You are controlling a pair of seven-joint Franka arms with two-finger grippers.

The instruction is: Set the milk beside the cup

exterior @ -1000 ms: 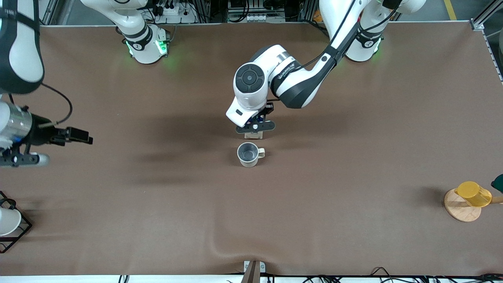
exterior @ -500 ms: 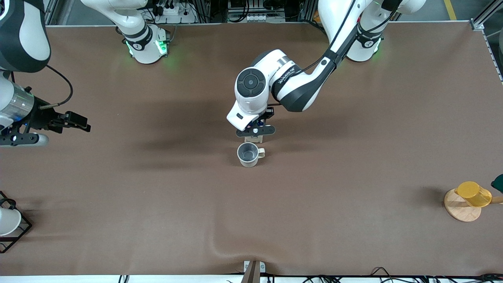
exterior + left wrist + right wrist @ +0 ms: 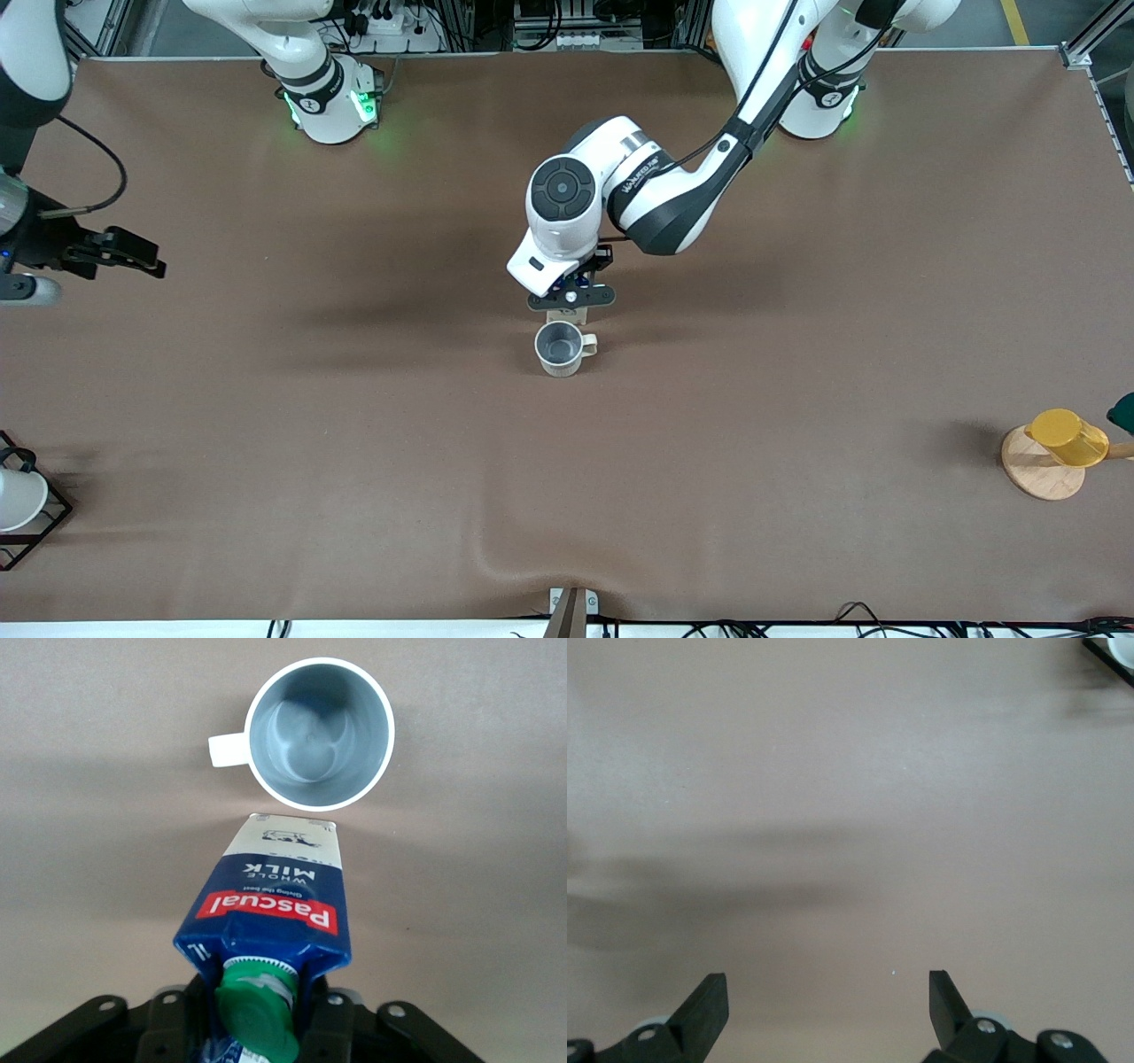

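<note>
The off-white mug (image 3: 559, 347) stands at the middle of the table, handle toward the left arm's end; the left wrist view shows its grey inside (image 3: 319, 731). My left gripper (image 3: 571, 297) is opening on the top of the milk (image 3: 568, 315), whose white lower part shows just under the hand, beside the mug and farther from the front camera. In the left wrist view the carton (image 3: 270, 904) hangs upright with its green cap (image 3: 257, 1014) between the jaws. I cannot tell if it touches the table. My right gripper (image 3: 19, 290) is open and empty over bare table (image 3: 828, 992) at the right arm's end.
A yellow cup (image 3: 1066, 437) hangs on a wooden stand with a round base at the left arm's end. A white cup in a black wire frame (image 3: 18, 501) stands at the right arm's end, near the front camera. The cloth has a wrinkle (image 3: 496, 558).
My left gripper has come down a little with the milk beside the mug. My right arm has drawn back toward its end of the table.
</note>
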